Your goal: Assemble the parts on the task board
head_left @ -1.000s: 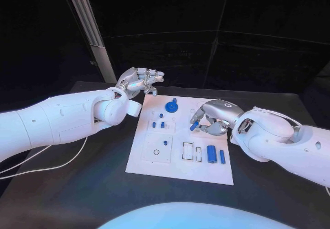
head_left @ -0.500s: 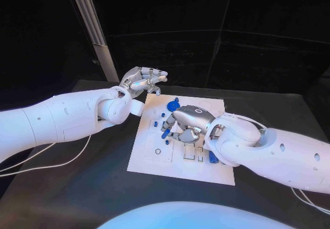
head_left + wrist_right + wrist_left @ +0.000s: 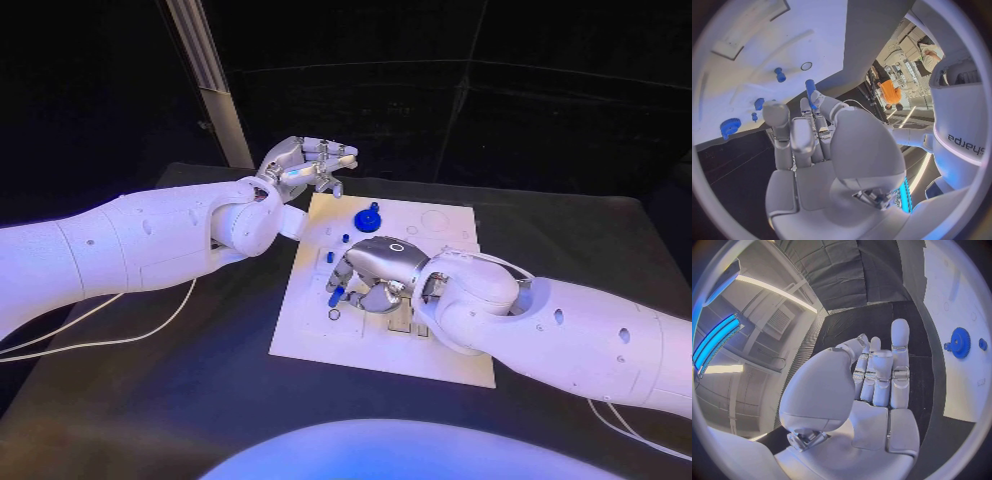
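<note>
One small blue peg (image 3: 336, 297) was pinched at the fingertips of the right hand (image 3: 378, 272), pointing down at the white task board (image 3: 450, 362). A second earlier this hand had held the same peg over the board's right-hand part; half a second earlier it was over the middle. Now it had crossed to the board's left column, with the peg's lower end just above and beside a small round hole (image 3: 333, 315). In the right wrist view the peg (image 3: 810, 87) stood out past the fingertips (image 3: 819, 99), with the ringed hole (image 3: 806, 66) a little ahead of it and a seated blue peg (image 3: 779, 75) beside that.

I judged this to mean the carry was nearly over and the insertion was about to begin. Whether the peg already touched the board could not be told.

Beyond the fingertips, towards the far edge of the board, a blue gear (image 3: 366, 219) sat on its post, and two short blue pegs (image 3: 329, 257) stood near the hand's outer side. The slots under the right wrist were partly hidden by the arm.

Further out, the left hand (image 3: 307, 164) hung above the table beyond the board's far left corner, much where it had been a second before. Its fingers were curled loosely inward and it held nothing. In its own wrist view the fingers (image 3: 899, 355) stood close together, with the gear (image 3: 961, 342) off to their side.
</note>
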